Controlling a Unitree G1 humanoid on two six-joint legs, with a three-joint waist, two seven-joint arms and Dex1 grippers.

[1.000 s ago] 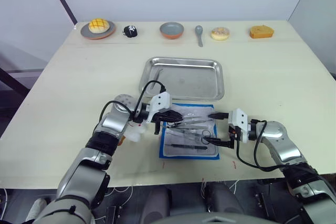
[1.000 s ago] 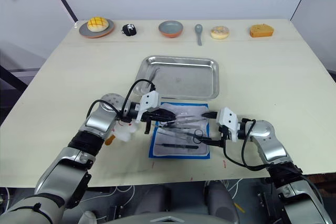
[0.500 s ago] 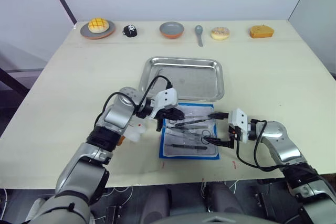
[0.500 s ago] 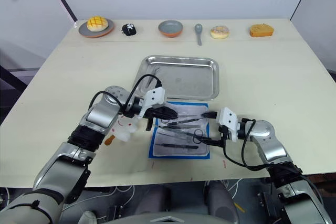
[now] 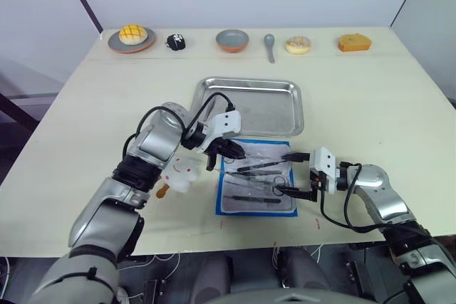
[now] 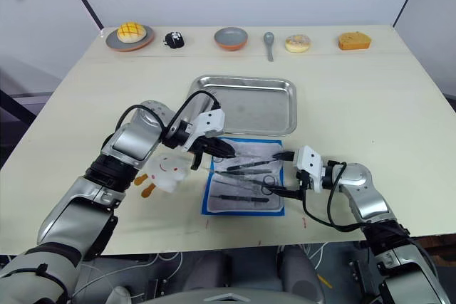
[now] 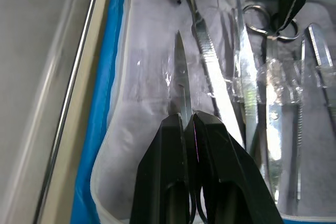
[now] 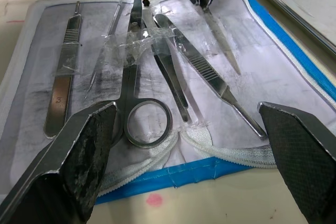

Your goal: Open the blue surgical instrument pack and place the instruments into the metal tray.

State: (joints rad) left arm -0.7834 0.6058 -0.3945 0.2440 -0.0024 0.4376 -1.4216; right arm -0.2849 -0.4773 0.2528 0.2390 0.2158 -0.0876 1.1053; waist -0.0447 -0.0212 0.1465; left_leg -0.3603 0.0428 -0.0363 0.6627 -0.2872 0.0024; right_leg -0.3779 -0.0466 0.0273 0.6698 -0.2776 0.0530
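The blue surgical instrument pack [image 5: 220, 194] lies open on the table just in front of the metal tray [image 5: 263, 108], whitish lining up. Several instruments rest on the lining, among them ring-handled scissors [image 8: 135, 77], forceps [image 8: 210, 80] and a flat handle [image 8: 63, 77]. My left gripper [image 5: 235, 151] hangs over the pack's far left corner, shut on a slim pointed instrument [image 7: 181, 77] whose tip points across the lining. My right gripper [image 5: 293, 174] sits at the pack's right edge, open wide, its fingers [image 8: 79, 156] on either side of the scissors' ring and touching nothing.
A white glove-like lump with orange bits [image 5: 178, 174] lies left of the pack, under my left forearm. Along the far edge stand a plate with a bun [image 5: 132, 37], a black object [image 5: 175, 41], a bowl [image 5: 233, 40], a spoon [image 5: 270, 44], a doughnut [image 5: 298, 45] and a cake [image 5: 355, 43].
My left forearm has swung away toward the tray side, uncovering the white lump. Its gripper stays shut over the pack's far left corner. The right arm has not moved.
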